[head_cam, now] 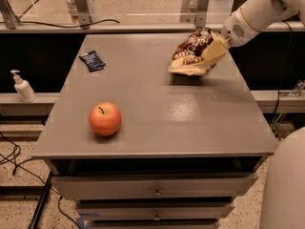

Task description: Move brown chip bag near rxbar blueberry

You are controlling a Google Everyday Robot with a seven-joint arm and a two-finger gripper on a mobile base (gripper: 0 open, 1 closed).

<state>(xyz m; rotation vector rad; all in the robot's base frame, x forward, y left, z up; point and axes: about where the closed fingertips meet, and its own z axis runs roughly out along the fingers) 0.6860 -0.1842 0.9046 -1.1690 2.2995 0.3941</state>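
The brown chip bag (190, 54) is held off the grey table top (157, 109) at the back right, tilted with its dark top up and cream part down. My gripper (213, 51) comes in from the right and is shut on the bag's right side. The rxbar blueberry (92, 61), a small dark navy wrapper, lies flat at the table's back left, far from the bag.
A red-orange apple (105, 119) stands near the table's front left. A white pump bottle (22, 86) stands on a ledge left of the table. Drawers sit below the table top. A rail with posts runs behind.
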